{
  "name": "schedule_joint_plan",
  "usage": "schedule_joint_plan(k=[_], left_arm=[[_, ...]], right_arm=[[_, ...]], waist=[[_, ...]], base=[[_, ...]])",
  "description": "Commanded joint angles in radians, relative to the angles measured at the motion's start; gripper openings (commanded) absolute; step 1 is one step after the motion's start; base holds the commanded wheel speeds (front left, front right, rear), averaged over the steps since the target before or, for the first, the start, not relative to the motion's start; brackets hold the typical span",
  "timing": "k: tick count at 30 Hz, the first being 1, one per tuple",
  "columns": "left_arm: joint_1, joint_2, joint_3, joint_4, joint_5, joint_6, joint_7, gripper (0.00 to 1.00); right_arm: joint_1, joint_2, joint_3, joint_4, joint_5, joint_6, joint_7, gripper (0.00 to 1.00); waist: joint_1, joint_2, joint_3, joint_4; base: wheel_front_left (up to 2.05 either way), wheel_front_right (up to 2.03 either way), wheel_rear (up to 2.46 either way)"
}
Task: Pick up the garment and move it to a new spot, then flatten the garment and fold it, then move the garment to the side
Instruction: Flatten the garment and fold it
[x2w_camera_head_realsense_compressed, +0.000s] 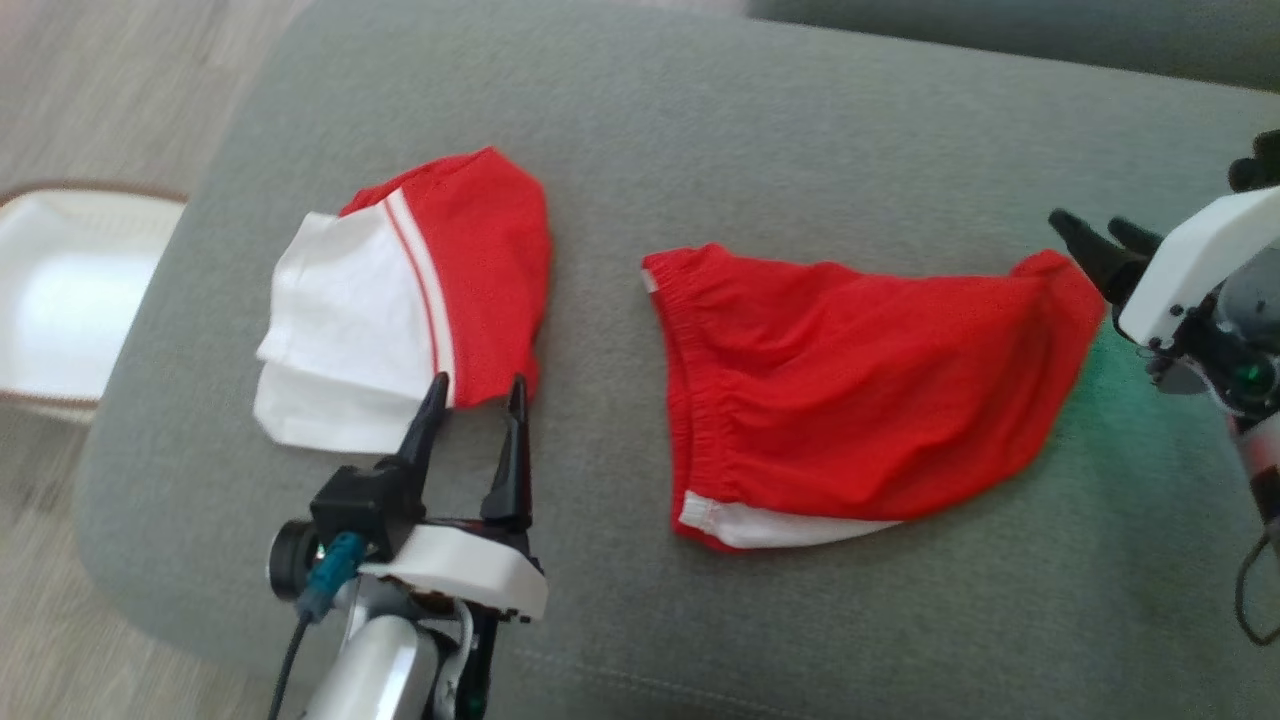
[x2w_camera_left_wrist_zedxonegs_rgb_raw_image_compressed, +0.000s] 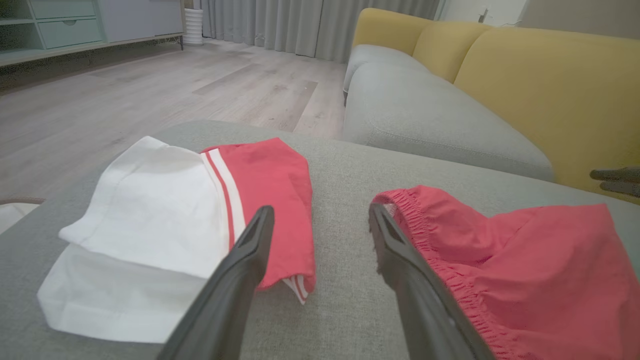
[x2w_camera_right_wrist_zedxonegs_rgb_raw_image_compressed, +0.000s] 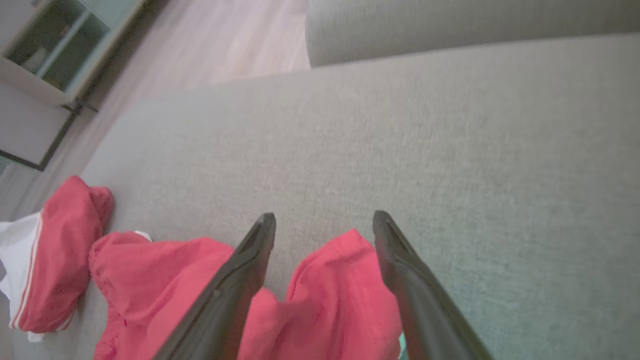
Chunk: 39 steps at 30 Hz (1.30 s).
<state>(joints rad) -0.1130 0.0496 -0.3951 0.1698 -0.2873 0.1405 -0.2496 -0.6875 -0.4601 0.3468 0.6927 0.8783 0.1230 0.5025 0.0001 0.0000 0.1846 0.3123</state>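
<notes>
So the robot's working on a big grey cushion (x2w_camera_head_realsense_compressed: 700, 120), the ottoman sort, and there are two bits of clothing on it. The one it's busy with, I'd say, is the red shorts (x2w_camera_head_realsense_compressed: 860, 390). They're lying from about the middle of the cushion out toward its right edge, elastic waistband facing the middle, and a white strip showing along the side nearest the robot. They're down on the cushion but not flat. It's all rumpled, and the corner at the right end is bunched up.

The right gripper (x2w_camera_head_realsense_compressed: 1095, 235) is right at that corner with its fingers spread wide, not pinching anything. From its own camera the red corner lies between the two fingers, down near their base, loose. My guess is the shorts count as put in their new spot, and it's sitting at the corner because that's the obvious place to grab for the flattening.

The left gripper (x2w_camera_head_realsense_compressed: 478, 385) is wide open too and holding nothing. It's at the near edge of the other piece, a folded red-and-white garment (x2w_camera_head_realsense_compressed: 400, 300) toward the cushion's left end. I can't tell if the tips actually touch it. That one looks finished and parked out of the way, which is probably why it's well clear of the shorts. There's also a white basket (x2w_camera_head_realsense_compressed: 100, 188) on the floor past the left edge.
</notes>
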Motion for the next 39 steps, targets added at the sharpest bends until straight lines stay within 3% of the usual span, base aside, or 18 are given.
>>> schedule_joint_plan(k=[1, 5, 9, 14, 22, 23, 24, 25, 28, 29, 30, 39], left_arm=[[-0.041, 0.001, 0.043, -0.023, 0.003, -0.002, -0.012, 1.0], [-0.032, 0.001, 0.059, -0.013, 0.01, -0.013, -0.012, 1.0], [-0.03, 0.001, 0.061, -0.006, 0.009, -0.022, -0.012, 1.0], [-0.033, 0.001, 0.058, -0.003, 0.007, -0.026, -0.012, 1.0], [-0.034, 0.001, 0.048, 0.003, 0.0, -0.023, -0.012, 1.0], [-0.034, 0.001, 0.049, 0.004, 0.0, -0.022, -0.012, 1.0], [-0.034, 0.001, 0.049, 0.005, -0.001, -0.022, -0.012, 1.0], [-0.033, 0.001, 0.05, 0.006, -0.001, -0.022, -0.012, 1.0], [-0.034, 0.001, 0.051, 0.01, -0.002, -0.023, -0.012, 1.0], [-0.034, 0.001, 0.051, 0.01, -0.002, -0.023, -0.012, 1.0], [-0.034, 0.001, 0.052, 0.011, -0.002, -0.023, -0.012, 1.0], [-0.03, 0.001, 0.06, 0.01, 0.003, -0.023, -0.012, 1.0]], right_arm=[[0.016, -0.012, 0.005, -0.048, -0.012, 0.008, -0.057, 1.0], [0.081, -0.004, 0.001, -0.122, -0.01, 0.008, -0.21, 1.0], [0.169, 0.018, 0.045, -0.197, 0.021, 0.008, -0.251, 1.0], [0.237, 0.033, 0.096, -0.226, 0.066, 0.008, -0.183, 1.0], [0.261, 0.046, 0.079, -0.169, 0.074, 0.008, -0.074, 1.0], [0.263, 0.051, 0.077, -0.164, 0.077, 0.008, -0.069, 0.8], [0.265, 0.056, 0.073, -0.158, 0.08, 0.008, -0.066, 0.52], [0.267, 0.059, 0.069, -0.148, 0.08, 0.008, -0.062, 0.41], [0.27, 0.066, 0.067, -0.13, 0.076, 0.008, -0.048, 0.2], [0.27, 0.066, 0.067, -0.13, 0.076, 0.008, -0.048, 0.2], [0.27, 0.068, 0.065, -0.129, 0.076, 0.008, -0.047, 0.03], [0.24, 0.081, 0.067, -0.239, 0.055, 0.008, -0.111, 0.0]], waist=[[-0.0001, 0.0, -0.029, -0.032], [-0.0001, 0.0, -0.058, -0.074], [-0.0001, 0.0, -0.069, -0.102], [-0.0001, 0.0, -0.069, -0.107], [-0.0001, 0.0, -0.057, -0.073], [-0.0001, 0.0, -0.056, -0.069], [-0.0001, 0.0, -0.055, -0.065], [-0.0001, 0.0, -0.054, -0.062], [-0.0001, 0.0, -0.051, -0.054], [-0.0001, 0.0, -0.051, -0.054], [-0.0001, 0.0, -0.051, -0.052], [-0.0001, 0.0, -0.056, -0.048]], base=[[0.0, 0.0, 0.0], [0.0, 0.0, 0.0], [0.0, 0.0, 0.0], [0.0, 0.0, 0.0], [0.0, 0.0, 0.0], [0.0, 0.0, 0.0], [0.0, 0.0, 0.0], [0.0, 0.0, 0.0], [0.0, 0.0, 0.0], [0.0, 0.0, 0.0], [0.0, 0.0, 0.0], [0.0, 0.0, 0.0]])
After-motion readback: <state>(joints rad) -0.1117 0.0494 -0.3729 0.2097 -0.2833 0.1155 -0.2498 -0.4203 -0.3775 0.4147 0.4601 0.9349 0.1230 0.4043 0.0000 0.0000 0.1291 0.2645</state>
